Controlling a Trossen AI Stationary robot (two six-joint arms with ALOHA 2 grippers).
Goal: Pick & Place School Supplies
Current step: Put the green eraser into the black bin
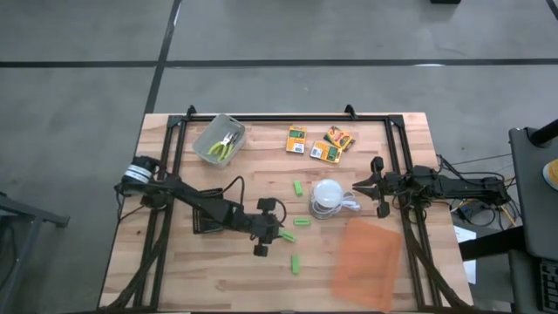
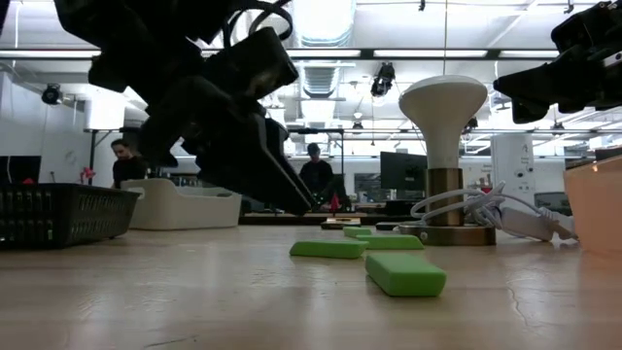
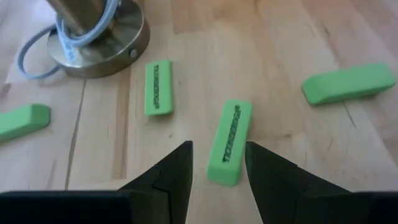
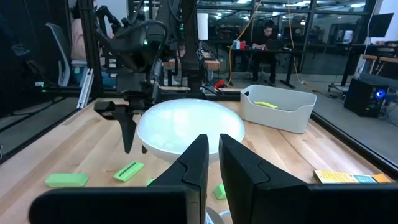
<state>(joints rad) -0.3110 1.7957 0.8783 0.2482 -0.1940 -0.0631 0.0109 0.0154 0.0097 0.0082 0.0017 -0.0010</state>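
The left gripper (image 3: 217, 163) hangs low over the middle of the table (image 1: 174, 270), its two fingers spread apart on either side of one end of a green stick (image 3: 229, 142) that lies flat on the wood; I cannot tell whether the pads touch it. Three more green sticks lie close by: one (image 3: 158, 87) just beside the brass base of a white-domed lamp (image 1: 327, 198), one (image 3: 348, 83) off to the side, and one (image 3: 22, 121) on the other side. The lamp and its looped white cable (image 3: 37, 59) crowd the space just beyond the held-between stick. The right gripper (image 4: 213, 163) waits at the right edge, fingers nearly together, holding nothing. Three orange-yellow boxes (image 1: 317, 143) lie at the far side, near a pale bin (image 1: 219, 139) containing the yellow-green pliers (image 1: 224, 146). A translucent orange bin stands near the right front corner
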